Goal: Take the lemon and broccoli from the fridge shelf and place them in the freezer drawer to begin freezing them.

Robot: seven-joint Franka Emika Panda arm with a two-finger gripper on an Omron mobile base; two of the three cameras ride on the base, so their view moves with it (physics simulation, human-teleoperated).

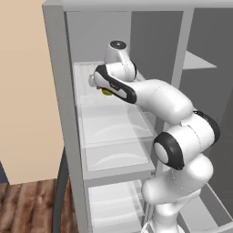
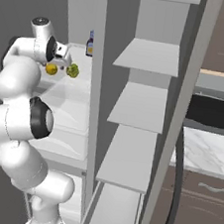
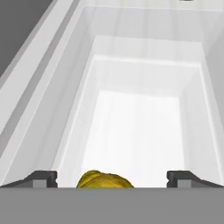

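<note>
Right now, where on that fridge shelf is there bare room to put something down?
The fridge shelf is bare across its front and middle. It is crowded toward the back middle and right, where the lemon and broccoli sit by the open gripper, and a dark bottle stands at the rear.

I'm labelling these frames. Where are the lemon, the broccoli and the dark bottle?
lemon (image 2: 51, 69): right base view, middle of the yellow fruit.
broccoli (image 2: 73, 70): right base view, green head.
dark bottle (image 2: 90, 45): right base view, its body.
</note>
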